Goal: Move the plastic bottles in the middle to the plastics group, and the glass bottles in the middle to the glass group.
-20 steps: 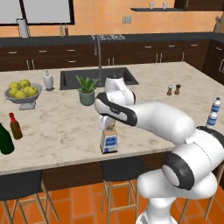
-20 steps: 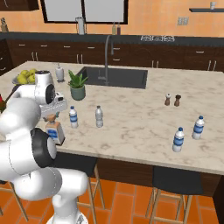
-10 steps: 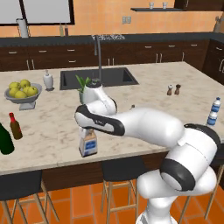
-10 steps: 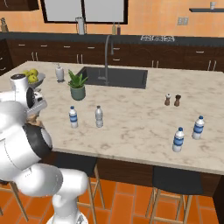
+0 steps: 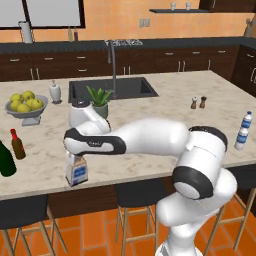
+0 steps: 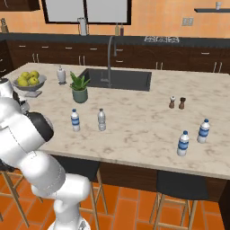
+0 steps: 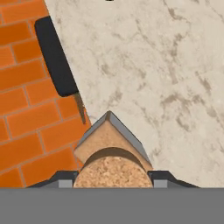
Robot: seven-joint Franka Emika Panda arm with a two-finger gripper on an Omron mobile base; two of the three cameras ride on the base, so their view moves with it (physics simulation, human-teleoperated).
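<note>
Marble counter (image 5: 150, 145) spread wide, and the square cork-stoppered glass bottle (image 5: 76, 169) hung near its front edge, clamped at the neck by the gripper (image 5: 76, 157), cork (image 7: 113, 169) wedged between the fingertips. Beyond the square bottle, toward the fruit-bowl end, stood the dark green wine bottle (image 5: 6, 158) and the small red-capped sauce bottle (image 5: 18, 144). Two plastic bottles (image 6: 75, 120) waited mid-counter. Carrying on well likely meant keeping the square bottle upright and clear of the surface, then lowering it beside the sauce bottle without knocking either, away from the edge.
</note>
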